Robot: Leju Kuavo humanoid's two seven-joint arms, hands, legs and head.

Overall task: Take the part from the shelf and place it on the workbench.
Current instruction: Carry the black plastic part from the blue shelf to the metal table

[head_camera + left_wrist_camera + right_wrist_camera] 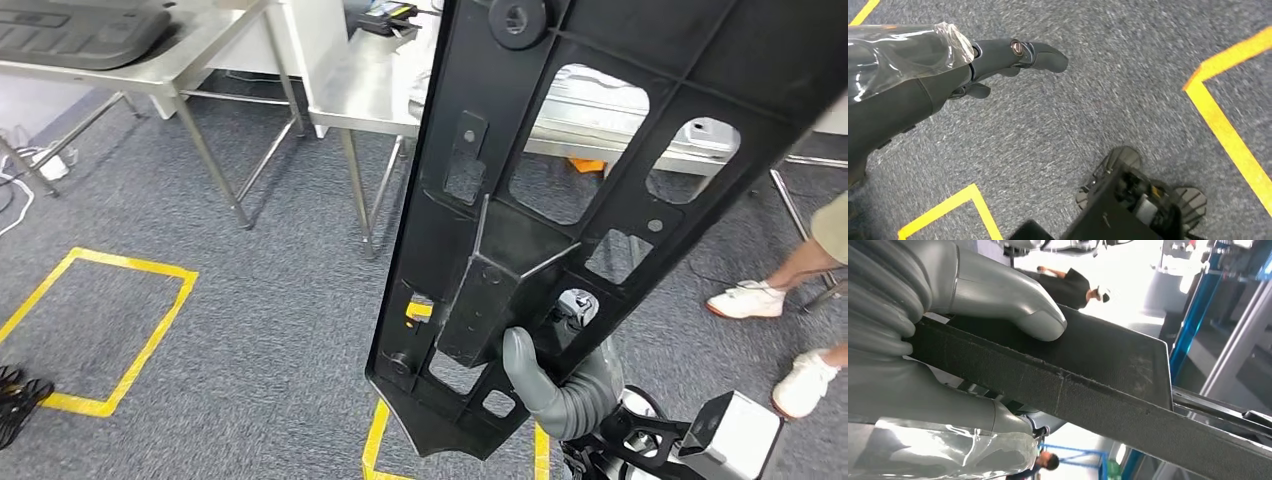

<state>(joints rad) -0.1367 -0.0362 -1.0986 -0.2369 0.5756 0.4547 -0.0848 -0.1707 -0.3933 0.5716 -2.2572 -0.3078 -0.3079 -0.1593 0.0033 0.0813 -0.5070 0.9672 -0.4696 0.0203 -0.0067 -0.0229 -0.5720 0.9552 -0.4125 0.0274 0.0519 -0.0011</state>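
I hold the long black plastic panel with cut-out windows and moulded ribs (560, 200) in my right hand (560, 390), gripping it near its lower end; my grey thumb (1013, 305) presses on one flat face and my other fingers wrap the opposite side, with the panel's edge running between them. The panel stands tilted in front of me, its top leaning to the right and rising past the upper edge of my head view. I can read no brand, label or writing on it.

My left hand (998, 60) hangs over the grey carpet floor (1088, 100), fingers stretched out and apart, holding nothing.

Beyond the panel stands a stainless steel workbench (375, 85), partly hidden by it, with a small dark device carrying a yellow patch (390, 15) on its far edge. To the left is a second steel table (190, 55) bearing a dark grey moulded part (70, 30). Yellow tape lines (150, 330) mark squares on the carpet. At the right, a person's legs in white shoes (748, 298) stand near the workbench.
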